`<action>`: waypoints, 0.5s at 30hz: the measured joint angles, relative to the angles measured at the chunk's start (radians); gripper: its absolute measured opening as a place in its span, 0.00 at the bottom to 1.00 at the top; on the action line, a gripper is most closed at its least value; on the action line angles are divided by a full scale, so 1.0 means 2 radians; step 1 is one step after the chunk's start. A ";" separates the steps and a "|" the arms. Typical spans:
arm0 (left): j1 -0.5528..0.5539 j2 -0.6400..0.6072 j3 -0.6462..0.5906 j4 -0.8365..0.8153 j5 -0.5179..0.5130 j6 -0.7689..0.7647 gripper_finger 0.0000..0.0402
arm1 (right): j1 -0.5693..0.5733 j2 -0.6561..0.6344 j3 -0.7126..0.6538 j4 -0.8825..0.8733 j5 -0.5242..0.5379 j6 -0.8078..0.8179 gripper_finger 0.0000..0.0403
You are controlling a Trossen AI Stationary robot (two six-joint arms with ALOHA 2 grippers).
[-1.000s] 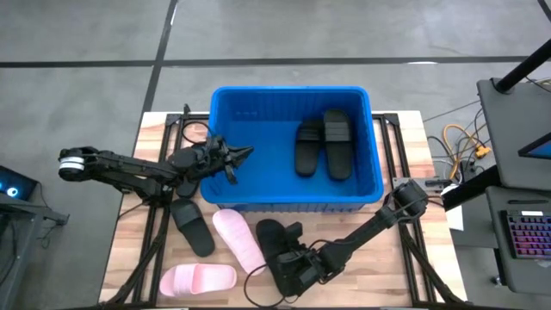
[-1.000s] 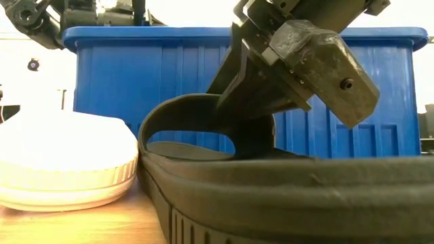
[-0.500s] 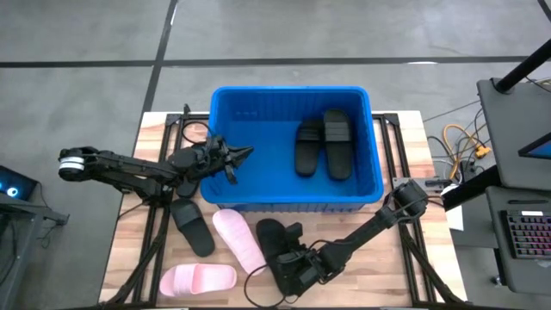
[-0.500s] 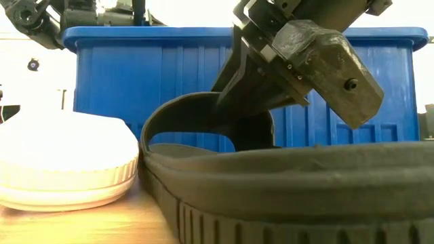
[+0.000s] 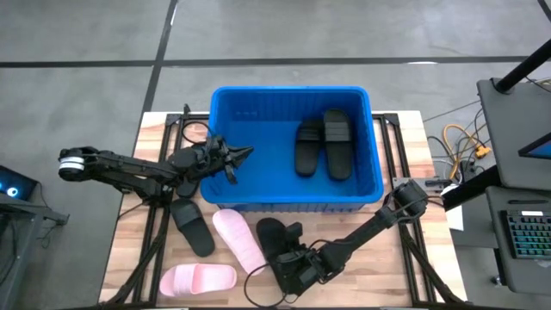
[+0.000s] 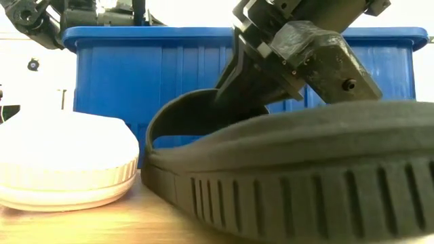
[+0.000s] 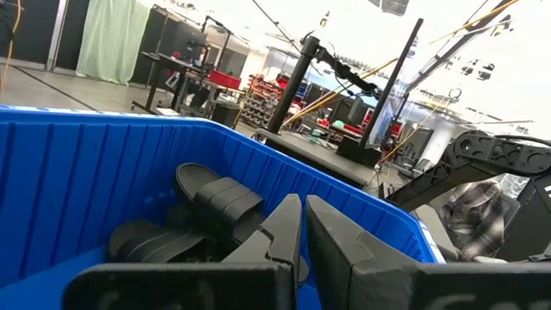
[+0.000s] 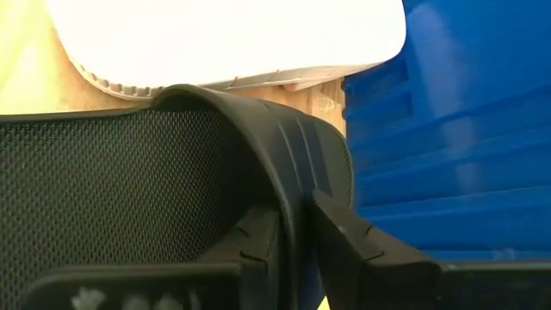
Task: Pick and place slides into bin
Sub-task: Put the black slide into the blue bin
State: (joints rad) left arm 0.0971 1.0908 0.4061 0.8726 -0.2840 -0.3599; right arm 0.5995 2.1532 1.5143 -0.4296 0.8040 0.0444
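Note:
The blue bin (image 5: pixel 288 89) stands at the table's middle back with two black slides (image 5: pixel 324 145) lying in it. My right gripper (image 5: pixel 291 258) is shut on a black slide (image 5: pixel 274 245) on the table in front of the bin's near wall. Left of it lie two pink slides (image 5: pixel 238 240) (image 5: pixel 198 278) and another black slide (image 5: pixel 191 226). My left gripper (image 5: pixel 244 153) hovers shut and empty over the bin's left wall. In the low view the held slide (image 6: pixel 291 176) fills the foreground. My right gripper pinches the black slide's strap (image 8: pixel 294 168) at its open edge, with one finger (image 8: pixel 258 245) under the strap and the other (image 8: pixel 362 250) outside it. The fingers slant down from the table's right side. The slide sits tilted, with its ribbed sole edge (image 6: pixel 203 196) showing.
The bin's near wall (image 6: pixel 115 74) rises right behind the held slide. A pink slide (image 6: pixel 68 163) lies close beside it on the left. A keyboard and cables lie on a stand off the table's right edge (image 5: pixel 525 232).
My right gripper has shut on the black slide's strap without shifting place. The slide has tipped: in the low view its near sole edge has risen and now fills the lower picture, while the strap stays where it was.

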 joint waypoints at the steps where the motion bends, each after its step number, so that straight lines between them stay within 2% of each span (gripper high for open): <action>1: 0.000 0.000 0.000 0.000 0.000 0.000 0.02 | 0.000 0.000 0.000 0.000 0.000 0.000 0.12; 8: 0.000 0.000 0.000 0.000 0.001 0.000 0.02 | 0.000 0.000 0.000 -0.002 0.000 0.000 0.07; 15: 0.000 0.000 0.000 0.000 0.001 0.000 0.02 | 0.000 -0.001 0.000 -0.003 0.000 -0.002 0.07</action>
State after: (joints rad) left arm 0.0971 1.0908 0.4061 0.8723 -0.2821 -0.3599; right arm 0.5995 2.1517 1.5143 -0.4360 0.8043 0.0406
